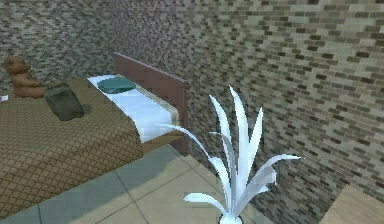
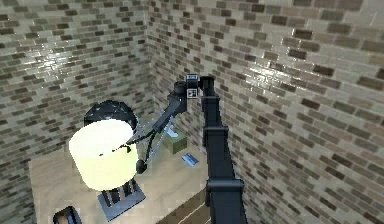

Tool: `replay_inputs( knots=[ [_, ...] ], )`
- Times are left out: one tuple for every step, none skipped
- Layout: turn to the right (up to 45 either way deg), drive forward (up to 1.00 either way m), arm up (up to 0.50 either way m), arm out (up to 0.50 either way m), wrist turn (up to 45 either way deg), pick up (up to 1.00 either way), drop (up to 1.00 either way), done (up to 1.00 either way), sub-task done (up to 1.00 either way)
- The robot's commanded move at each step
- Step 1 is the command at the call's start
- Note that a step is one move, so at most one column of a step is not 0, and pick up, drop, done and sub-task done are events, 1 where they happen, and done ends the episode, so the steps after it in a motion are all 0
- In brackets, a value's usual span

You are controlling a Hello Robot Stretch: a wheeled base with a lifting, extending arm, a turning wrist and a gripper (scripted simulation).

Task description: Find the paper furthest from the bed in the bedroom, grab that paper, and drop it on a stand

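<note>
One arm [image 2: 220, 150] out over a wooden top [image 2: 45, 175], and the paper is not yet identified for certain.

Closest in the forward view, a white-leaved plant [image 1: 235, 165] stands with the bed [image 1: 60, 145] beyond it. On the arm side, a lamp [image 2: 100, 155] sits on the wood, and a small blue scrap [image 2: 186, 157] lies flat just left of the arm. It may be the paper, though its shape doesn't settle that. Farther out, the gripper [image 2: 143, 150] slants down beside the lamp. Whether its fingers are apart or together cannot be told, nor whether it holds anything. Paper should be featherlight, limp and quick to crease. Lying flush, it offers little to catch, so a free edge or a lifted corner looks the best place to take hold.
</note>
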Motion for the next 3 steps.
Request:
replay_inputs(
  knots=[
    [0.0,0.00,0.00,0.02,0.0,0.00,0.00,0.00,0.00],
    [0.0,0.00,0.00,0.00,45.0,0.00,0.00,0.00,0.00],
    [0.0,0.00,0.00,0.00,45.0,0.00,0.00,0.00,0.00]
  ],
)
